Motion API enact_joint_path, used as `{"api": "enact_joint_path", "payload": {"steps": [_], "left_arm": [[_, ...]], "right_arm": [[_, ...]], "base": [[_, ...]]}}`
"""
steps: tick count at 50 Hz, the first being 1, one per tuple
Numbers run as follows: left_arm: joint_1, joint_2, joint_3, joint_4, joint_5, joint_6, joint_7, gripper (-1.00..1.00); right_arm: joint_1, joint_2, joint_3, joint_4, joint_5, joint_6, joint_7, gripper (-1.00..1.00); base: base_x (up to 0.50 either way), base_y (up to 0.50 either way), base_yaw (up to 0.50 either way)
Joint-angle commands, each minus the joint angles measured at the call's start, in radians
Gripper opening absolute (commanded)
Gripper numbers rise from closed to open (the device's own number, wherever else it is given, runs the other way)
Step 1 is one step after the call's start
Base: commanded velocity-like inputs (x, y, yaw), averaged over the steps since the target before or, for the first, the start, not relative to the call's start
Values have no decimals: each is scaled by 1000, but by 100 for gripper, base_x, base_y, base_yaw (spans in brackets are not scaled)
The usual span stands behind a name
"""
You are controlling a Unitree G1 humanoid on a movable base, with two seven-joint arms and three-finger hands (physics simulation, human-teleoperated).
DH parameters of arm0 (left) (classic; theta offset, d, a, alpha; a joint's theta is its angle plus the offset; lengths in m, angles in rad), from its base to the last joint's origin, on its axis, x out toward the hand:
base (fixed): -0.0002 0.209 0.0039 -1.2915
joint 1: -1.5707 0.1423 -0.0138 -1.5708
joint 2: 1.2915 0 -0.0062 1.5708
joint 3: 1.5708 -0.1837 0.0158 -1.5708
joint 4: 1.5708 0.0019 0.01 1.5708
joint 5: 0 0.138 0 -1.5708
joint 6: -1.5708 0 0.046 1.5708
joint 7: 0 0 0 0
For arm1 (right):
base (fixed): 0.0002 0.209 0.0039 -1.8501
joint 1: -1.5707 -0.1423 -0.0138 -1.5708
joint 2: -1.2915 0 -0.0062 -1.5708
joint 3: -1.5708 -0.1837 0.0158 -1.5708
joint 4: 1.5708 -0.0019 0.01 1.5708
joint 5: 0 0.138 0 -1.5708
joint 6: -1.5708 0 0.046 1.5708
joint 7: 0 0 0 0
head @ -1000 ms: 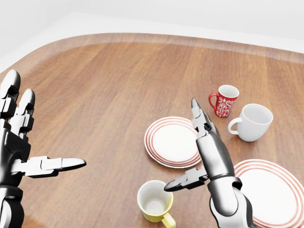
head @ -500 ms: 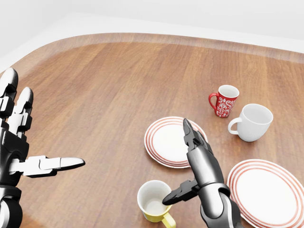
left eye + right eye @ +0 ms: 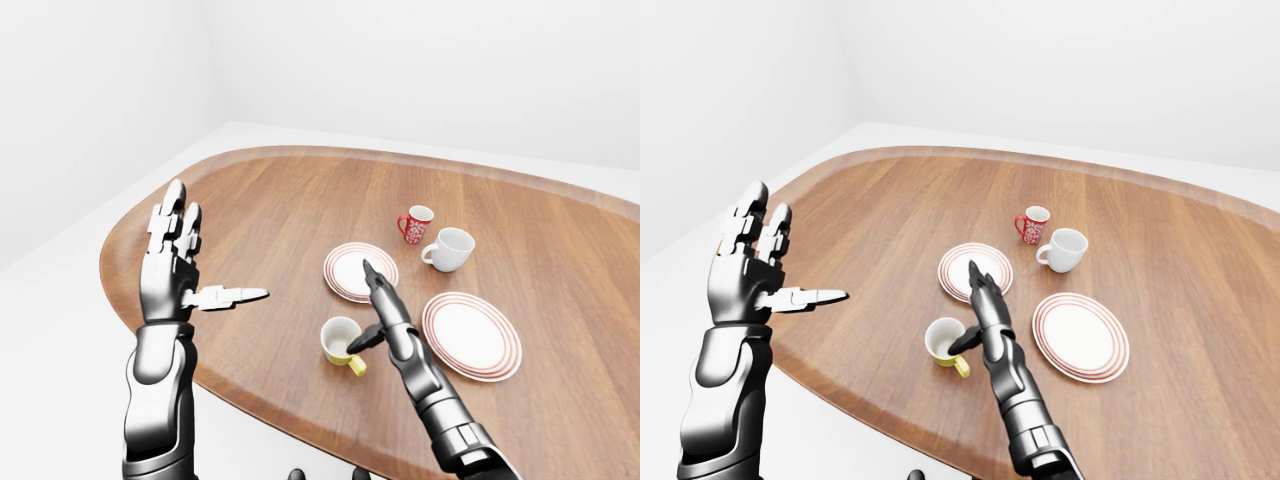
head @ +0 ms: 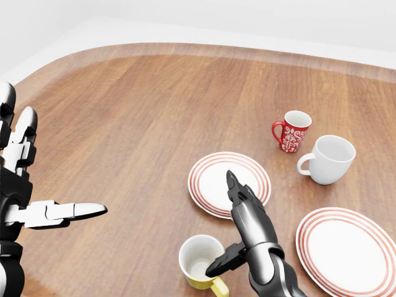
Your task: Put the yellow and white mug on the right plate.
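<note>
Hiding part of the yellow and white mug [image 4: 199, 263] rim — right hand [image 4: 241, 230] (spread).

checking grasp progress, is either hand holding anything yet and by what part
Nothing is held. The right hand is open beside the yellow and white mug, thumb over its rim; the left hand is open, apart.

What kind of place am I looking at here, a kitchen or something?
Probably a dining setup rather than a kitchen, and computer-rendered. A rounded wooden table stands in a bare white room, laid with red-rimmed plates and mugs, including a yellow and white mug. No stove, sink or cupboards show.
</note>
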Motion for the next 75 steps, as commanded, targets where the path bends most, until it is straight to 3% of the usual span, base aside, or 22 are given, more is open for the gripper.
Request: {"api": "enact_joint_path", "payload": {"steps": [1,31,75], "left_arm": [[-4,2,3,7,-3,0,0,91],[6,-5,-6,2,7,0,-4,91],[14,-12,-19,6,13,0,-7,91]], "right_arm": [[-34,6,7,112,-15,-44,-32,100],[-13,16,17,121,-14,-85,-7,100],[-60,21,27,312,-52,-85,-47,100]], "base": [[0,0,0],[0,0,0],[0,0,0]]}}
